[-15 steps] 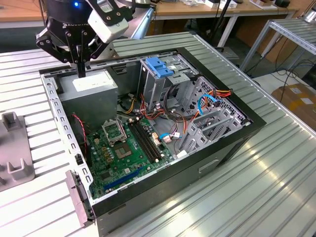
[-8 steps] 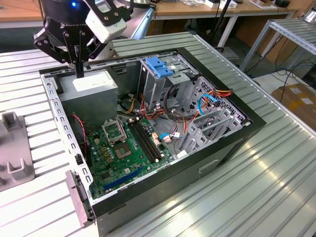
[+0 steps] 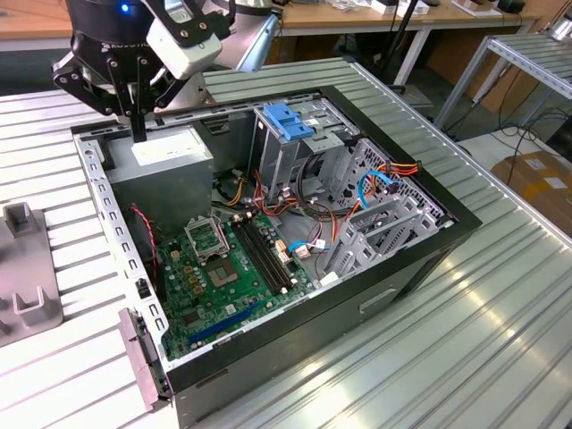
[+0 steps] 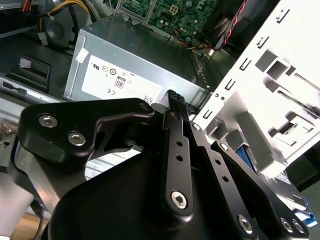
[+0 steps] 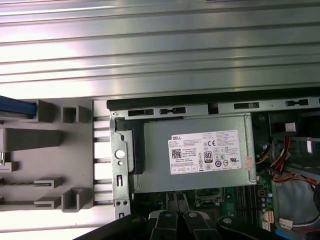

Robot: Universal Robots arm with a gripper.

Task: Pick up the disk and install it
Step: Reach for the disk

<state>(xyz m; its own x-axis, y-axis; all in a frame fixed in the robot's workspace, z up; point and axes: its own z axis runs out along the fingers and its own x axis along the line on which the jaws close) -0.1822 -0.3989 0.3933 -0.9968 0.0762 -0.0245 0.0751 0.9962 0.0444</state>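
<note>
Exterior view: the end effector (image 3: 138,132) hangs at the upper left of the frame, over the power supply (image 3: 170,159) in the back corner of the open computer case (image 3: 444,217), which lies on its side on the ribbed metal worktop (image 3: 500,340). Its fingers are drawn together and carry nothing; both wrist views confirm this, with the tips meeting above the labelled face of the power supply and no object between them. The disk (image 5: 17,107) is not in the case. In the first wrist view a blue-edged piece, taken to be its carrier rail, sits in the grey holding fixture (image 5: 65,165) just beside the case wall and is cut off by the frame edge. The second wrist view shows a grey body with blue edging beyond the pale chassis frame, probably the same item. Part of the fixture appears at the exterior view's left edge. The drive cage with its blue bracket (image 3: 280,116) stands at upper centre of the exterior view. Assessment: the work stands at the approach to the pick, with nothing grasped and nothing installed. A pick would call for the end effector to be brought off the case and over the fixture, its fingers parted wide enough to straddle the disk, and squared to the rails before closing.
</note>
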